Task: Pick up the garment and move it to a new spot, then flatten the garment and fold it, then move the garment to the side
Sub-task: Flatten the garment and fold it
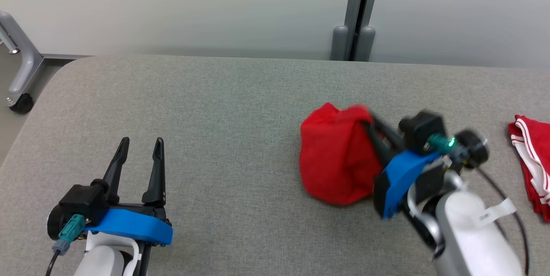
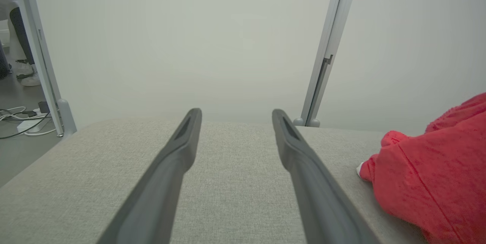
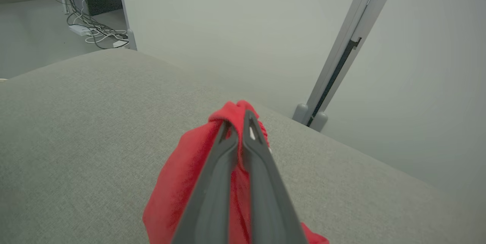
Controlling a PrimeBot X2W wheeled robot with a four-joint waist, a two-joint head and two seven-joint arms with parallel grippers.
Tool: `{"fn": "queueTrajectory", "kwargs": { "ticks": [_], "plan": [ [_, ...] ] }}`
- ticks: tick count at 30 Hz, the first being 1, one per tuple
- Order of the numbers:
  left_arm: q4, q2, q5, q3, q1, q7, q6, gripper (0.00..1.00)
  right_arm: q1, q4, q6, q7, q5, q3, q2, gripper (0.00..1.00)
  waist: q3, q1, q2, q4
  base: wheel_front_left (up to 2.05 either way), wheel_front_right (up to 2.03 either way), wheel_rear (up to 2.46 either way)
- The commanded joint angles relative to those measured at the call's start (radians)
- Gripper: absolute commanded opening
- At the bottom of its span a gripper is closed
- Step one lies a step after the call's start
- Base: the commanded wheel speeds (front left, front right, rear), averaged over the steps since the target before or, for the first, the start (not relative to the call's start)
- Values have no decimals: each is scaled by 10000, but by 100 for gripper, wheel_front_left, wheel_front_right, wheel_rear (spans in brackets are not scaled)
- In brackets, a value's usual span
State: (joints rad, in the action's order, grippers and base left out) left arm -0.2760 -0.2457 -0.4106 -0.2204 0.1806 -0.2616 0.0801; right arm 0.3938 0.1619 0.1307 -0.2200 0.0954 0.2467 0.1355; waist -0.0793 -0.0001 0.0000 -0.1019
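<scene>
Centre right, the garment (image 1: 333, 160) is clamped by the blurred right gripper (image 1: 368, 121), fingers closed, tips indistinct; the left gripper (image 1: 141, 143) is spread open.

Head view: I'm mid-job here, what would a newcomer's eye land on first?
The bright red garment, bunched right of centre on the grey table, with the right gripper pinching its top, jaws shut on the cloth. Next, the left gripper at the lower left, jaws wide open and holding nothing. A red cloth with white stripes lies at the right edge.
</scene>
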Motion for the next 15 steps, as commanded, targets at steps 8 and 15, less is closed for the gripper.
{"fn": "queueTrajectory", "kwargs": {
  "ticks": [8,15],
  "plan": [
    [-4,41,79,183,-46,-45,52,100,-1468,910,1,507,636,153,-468,100,-55,1,0,33,0,0,0],
    [99,111,132,336,-172,-45,41,100,-2242,331,1,2018,1050,-528,-728,100,-34,1,0,240,0,0,0]
  ]
}}
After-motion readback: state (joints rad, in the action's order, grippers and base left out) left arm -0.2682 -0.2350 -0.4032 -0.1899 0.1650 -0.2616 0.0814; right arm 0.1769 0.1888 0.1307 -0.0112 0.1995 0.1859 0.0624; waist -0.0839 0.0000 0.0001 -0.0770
